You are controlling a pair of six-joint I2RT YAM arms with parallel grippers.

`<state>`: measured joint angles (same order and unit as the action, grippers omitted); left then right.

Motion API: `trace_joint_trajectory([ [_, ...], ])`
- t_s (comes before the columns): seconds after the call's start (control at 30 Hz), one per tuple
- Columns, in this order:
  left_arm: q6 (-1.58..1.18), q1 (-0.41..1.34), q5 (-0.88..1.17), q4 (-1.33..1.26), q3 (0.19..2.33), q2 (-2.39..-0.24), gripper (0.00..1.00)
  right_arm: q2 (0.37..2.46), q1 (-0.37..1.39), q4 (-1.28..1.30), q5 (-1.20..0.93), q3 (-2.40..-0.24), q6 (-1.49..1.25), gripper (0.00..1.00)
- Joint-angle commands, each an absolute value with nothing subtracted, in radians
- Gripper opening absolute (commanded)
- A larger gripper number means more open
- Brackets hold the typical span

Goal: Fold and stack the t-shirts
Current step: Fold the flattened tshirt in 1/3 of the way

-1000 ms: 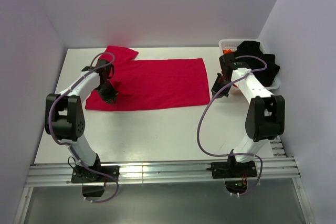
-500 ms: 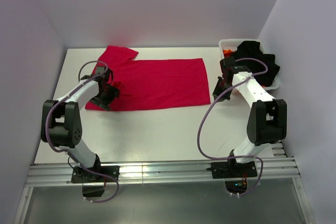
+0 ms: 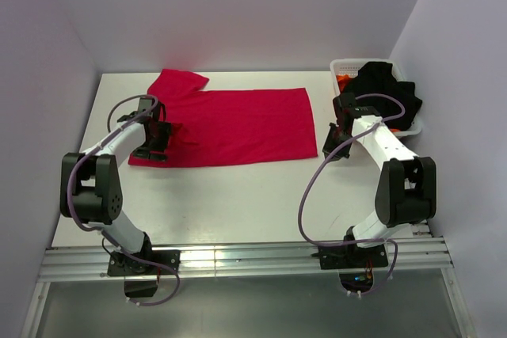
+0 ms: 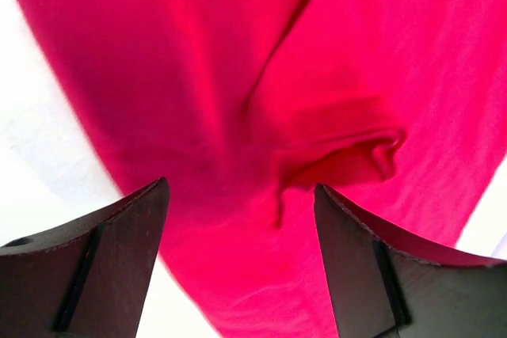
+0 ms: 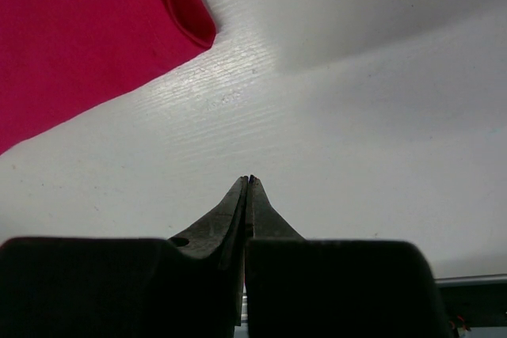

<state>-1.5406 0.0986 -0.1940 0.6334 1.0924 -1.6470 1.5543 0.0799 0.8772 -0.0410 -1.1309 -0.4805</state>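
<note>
Left jaws apart over red shirt point(image 3: 238, 124); basket point(image 3: 341, 63) holds black shirt point(image 3: 388, 89).

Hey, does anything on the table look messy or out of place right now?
Yes. The red t-shirt has a raised pucker by the open left gripper, so it isn't flat. A black t-shirt also spills over the basket rim.

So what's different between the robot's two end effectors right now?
The left end effector stands open, jaws wide apart; the right end effector is shut, jaws pressed together. The left hangs over the red t-shirt, above a small wrinkle; the right is over bare table, just off the shirt's corner. Both are black and hold nothing.
</note>
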Motion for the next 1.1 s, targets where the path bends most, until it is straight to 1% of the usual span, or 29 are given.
trace_joint_trajectory([
  [0.0, -1.657, 0.071, -0.232, 0.557, 1.074, -1.611, 0.8, 1.516, 0.078, 0.873, -0.034, -1.12, -0.466, 0.0],
  [0.33, -1.768, 0.052, -0.201, 0.474, 1.08, -1.692, 0.8, 1.519, 0.078, 0.87, -0.044, -1.1, -0.462, 0.0],
  [0.63, -1.807, 0.052, -0.175, 0.442, 1.112, -1.77, 0.79, 1.549, 0.083, 0.867, -0.04, -1.104, -0.462, 0.0],
  [0.77, -1.806, 0.052, -0.175, 0.436, 1.135, -1.804, 0.77, 1.555, 0.083, 0.867, -0.035, -1.104, -0.46, 0.0],
  [1.07, -1.793, 0.048, -0.172, 0.454, 1.209, -1.848, 0.71, 1.562, 0.084, 0.854, -0.028, -1.088, -0.459, 0.0],
])
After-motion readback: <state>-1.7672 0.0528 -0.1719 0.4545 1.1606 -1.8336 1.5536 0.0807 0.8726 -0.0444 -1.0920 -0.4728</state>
